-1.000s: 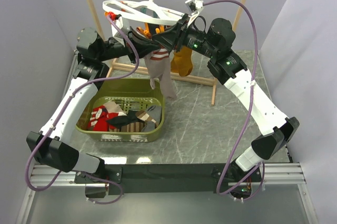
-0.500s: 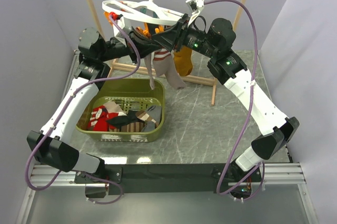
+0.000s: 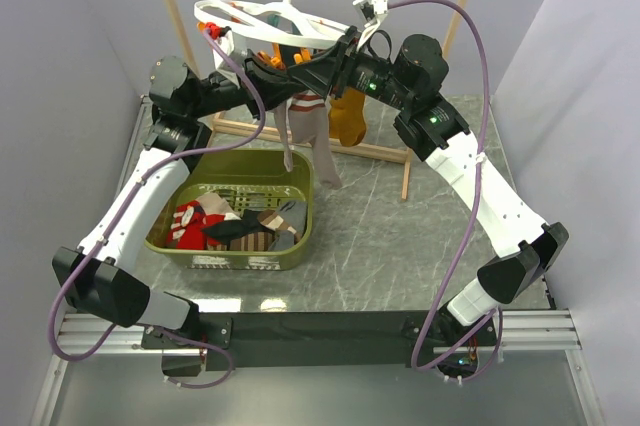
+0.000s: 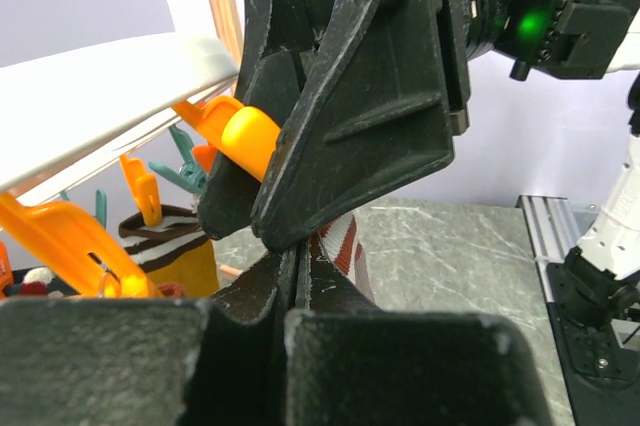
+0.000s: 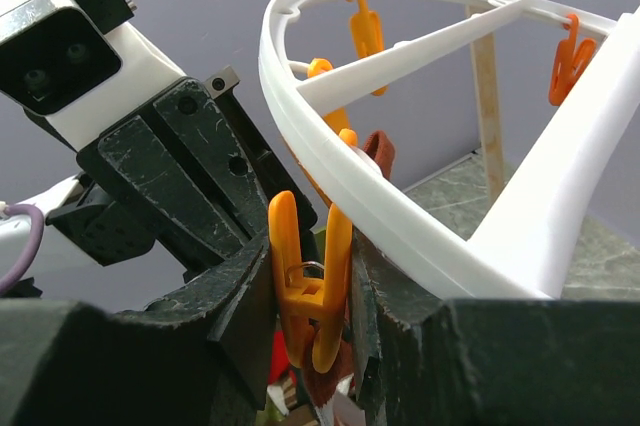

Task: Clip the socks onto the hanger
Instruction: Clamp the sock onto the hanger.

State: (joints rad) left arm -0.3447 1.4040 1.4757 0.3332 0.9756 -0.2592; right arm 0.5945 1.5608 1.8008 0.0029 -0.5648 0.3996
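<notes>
The white ring hanger (image 3: 262, 18) hangs by its hook from the rack's rod. A taupe sock (image 3: 309, 136) with a red and white striped cuff (image 4: 346, 242) dangles below the ring's front edge, where both grippers meet. My left gripper (image 4: 297, 264) is shut, with the cuff pinched at its tips. My right gripper (image 5: 312, 246) is shut on an orange clip (image 5: 300, 296) under the ring (image 5: 400, 221), squeezing its handles. The cuff (image 5: 322, 387) sits at the clip's lower mouth. In the top view the left gripper (image 3: 277, 68) and right gripper (image 3: 302, 68) almost touch.
A mustard-orange sock (image 3: 348, 116) hangs clipped behind the taupe one. An olive basket (image 3: 196, 249) with several other socks sits below left. The wooden rack frame (image 3: 408, 161) stands behind. More orange clips (image 5: 362, 18) hang on the ring's bars.
The sock's hanging foot swung right and has dropped partway back. Both grippers have stayed together at the clip.
</notes>
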